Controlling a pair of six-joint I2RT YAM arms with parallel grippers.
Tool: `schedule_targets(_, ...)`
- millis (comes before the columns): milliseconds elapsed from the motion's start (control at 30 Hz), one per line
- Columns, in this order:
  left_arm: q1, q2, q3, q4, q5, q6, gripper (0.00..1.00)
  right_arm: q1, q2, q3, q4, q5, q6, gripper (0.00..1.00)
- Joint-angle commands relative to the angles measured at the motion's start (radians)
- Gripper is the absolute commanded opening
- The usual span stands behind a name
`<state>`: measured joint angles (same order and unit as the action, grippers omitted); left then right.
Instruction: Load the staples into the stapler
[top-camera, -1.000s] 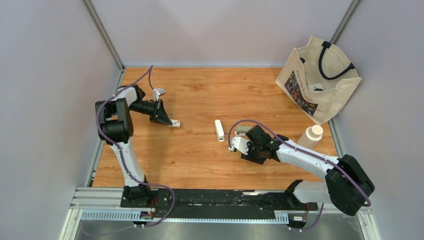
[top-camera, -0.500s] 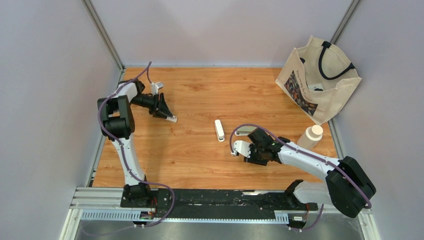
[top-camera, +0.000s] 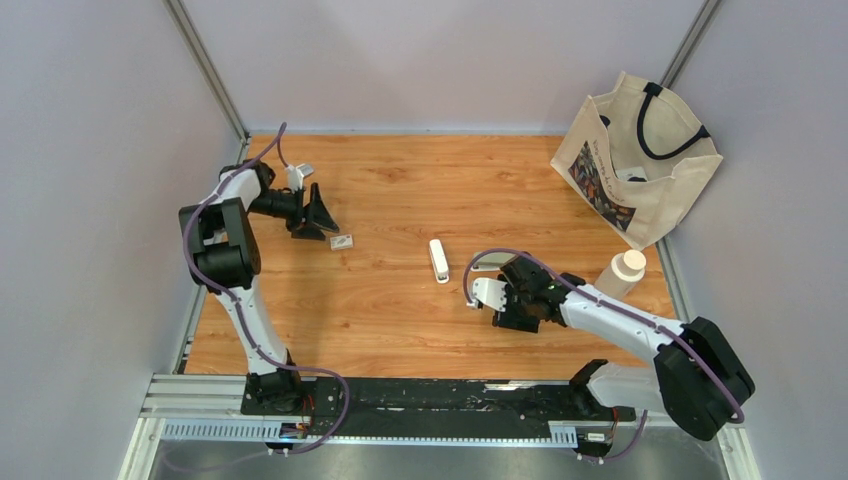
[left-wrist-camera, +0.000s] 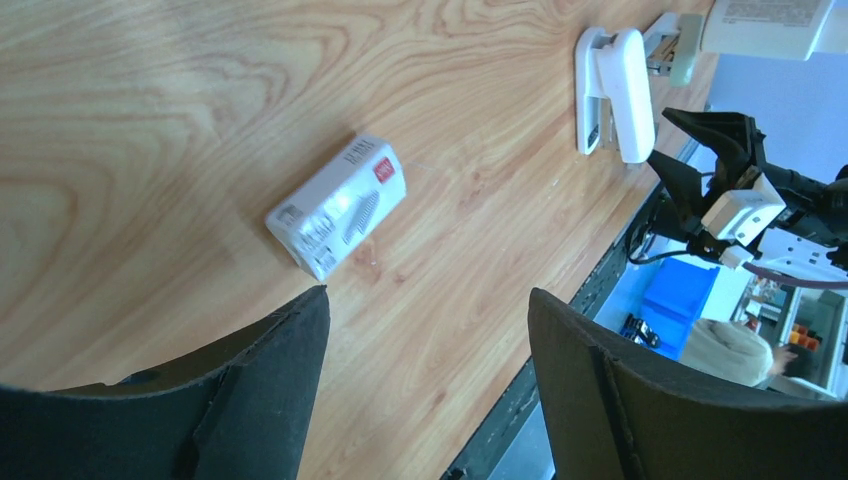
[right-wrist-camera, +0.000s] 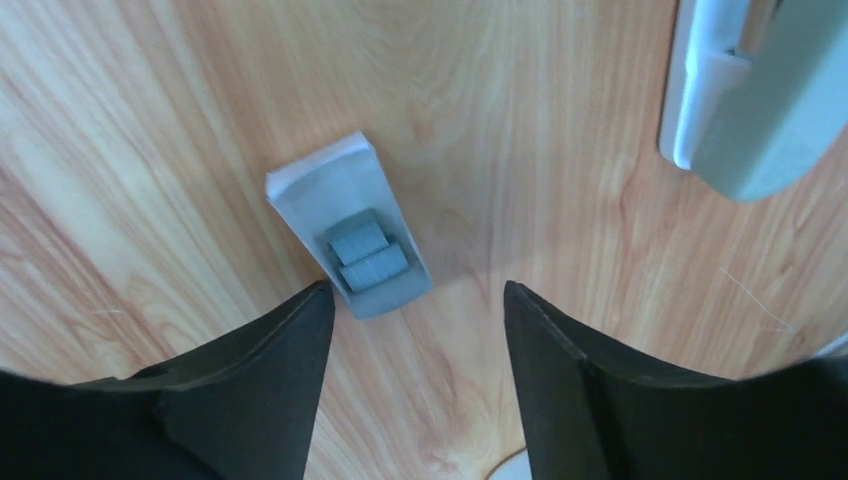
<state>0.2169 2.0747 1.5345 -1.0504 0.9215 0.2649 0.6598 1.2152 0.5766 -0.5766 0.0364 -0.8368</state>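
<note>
The staples (right-wrist-camera: 366, 256) are two short grey strips lying in a small white tray (right-wrist-camera: 318, 188) on the wood, just ahead of my right gripper (right-wrist-camera: 416, 287). That gripper is open and empty, its left finger close beside the tray. In the top view the right gripper (top-camera: 485, 299) sits right of centre and the tray is hidden under it. A white stapler (top-camera: 438, 261) (left-wrist-camera: 615, 90) stands upright mid-table. My left gripper (top-camera: 326, 221) (left-wrist-camera: 428, 292) is open and empty at the far left, a little short of a small white staple box (top-camera: 342, 241) (left-wrist-camera: 336, 219).
A grey-green and white piece (top-camera: 487, 262) (right-wrist-camera: 765, 110) lies just beyond the right gripper. A white bottle (top-camera: 622, 272) stands at the right edge and a canvas tote bag (top-camera: 640, 160) at the back right. Grey walls close in on both sides.
My left gripper opened, let go of the small white box and drew back up-left; the box now lies on the table. My right gripper opened wider and shifted slightly right.
</note>
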Motion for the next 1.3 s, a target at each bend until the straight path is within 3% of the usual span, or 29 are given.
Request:
schedule_targets(0,0.01,-0.131,-0.049,0.03,0.059,-0.029,0.81,-0.038,-0.04,-0.041,0.03,0.086,-0.028,0.71)
schedule_targets(300,0.01,-0.309,-0.2,0.047,0.106,-0.049,0.82,-0.107,-0.101,-0.066,0.19,0.183,0.056,0.74)
schedule_targets(467,0.01,-0.398,-0.257,0.026,0.125,-0.038,0.83,-0.159,-0.111,0.028,0.074,0.037,0.157,0.72)
schedule_targets(600,0.01,-0.484,-0.306,0.047,0.1,-0.068,0.83,-0.261,-0.091,0.175,-0.077,-0.171,0.278,0.66)
schedule_targets(733,0.01,-0.548,-0.309,0.062,0.054,-0.076,0.83,-0.267,-0.049,0.236,-0.147,-0.259,0.376,0.61)
schedule_targets(867,0.009,-0.573,-0.33,0.09,0.054,-0.096,0.84,-0.266,0.026,0.266,-0.178,-0.242,0.412,0.53)
schedule_targets(1267,0.009,-0.587,-0.355,0.11,0.042,-0.101,0.85,-0.266,0.116,0.226,-0.163,-0.213,0.404,0.46)
